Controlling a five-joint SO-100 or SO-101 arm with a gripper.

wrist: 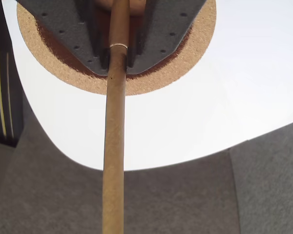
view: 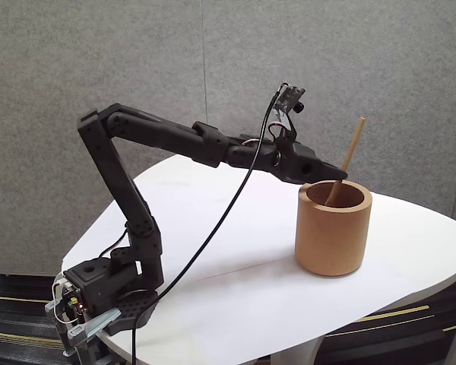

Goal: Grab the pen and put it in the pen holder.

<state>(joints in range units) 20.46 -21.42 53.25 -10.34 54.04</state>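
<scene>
The pen (view: 353,148) is a thin light-brown stick, tilted, with its lower end inside the pen holder (view: 333,236) and its upper end sticking up to the right. The holder is a thick-walled tan cork-like cup standing upright on the white table. My gripper (view: 336,176) reaches over the cup's rim from the left and is shut on the pen. In the wrist view the two dark fingers (wrist: 156,44) flank the pen (wrist: 115,146) closely, my gripper (wrist: 118,70) sits over the cork rim of the pen holder (wrist: 198,51), and the pen runs down to the frame's bottom edge.
The white rounded table (view: 235,251) carries the arm's base (view: 110,293) at its front left corner. A black cable (view: 220,220) hangs from the wrist camera down to the base. Grey partition walls (view: 137,53) stand behind.
</scene>
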